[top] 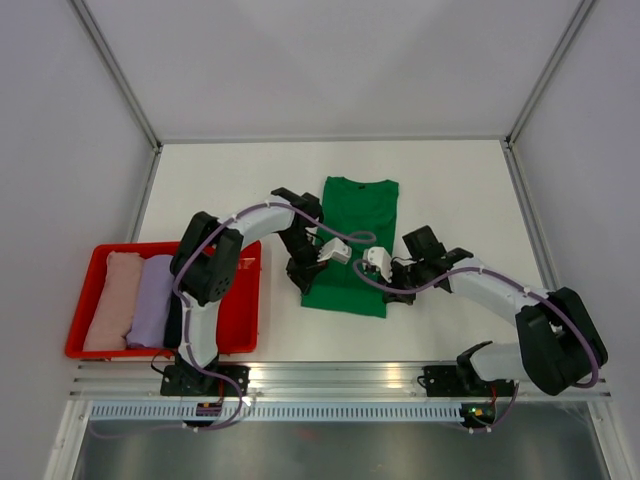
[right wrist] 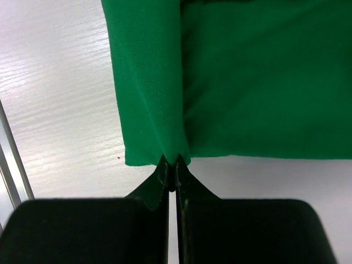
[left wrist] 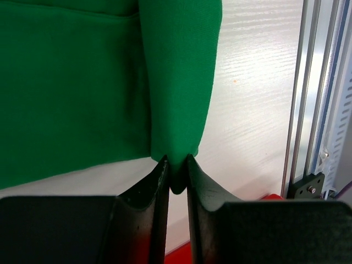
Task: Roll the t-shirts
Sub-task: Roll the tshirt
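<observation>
Green t-shirt (top: 352, 240) lies folded on table (top: 450, 190), long axis running away from arm bases. L hand (left wrist: 176, 164) nips near-left hem corner, jaws barely apart; R hand (right wrist: 175, 165) pinched tight on near-right corner.

Rolled shirts (top: 130, 300) in tray (top: 245, 315), L of flat shirt (top: 360, 215).

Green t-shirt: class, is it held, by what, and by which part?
The right gripper pinches the green t-shirt at its hem, on one folded side. The left gripper has the other hem corner between slightly parted jaws; grip uncertain.
</observation>
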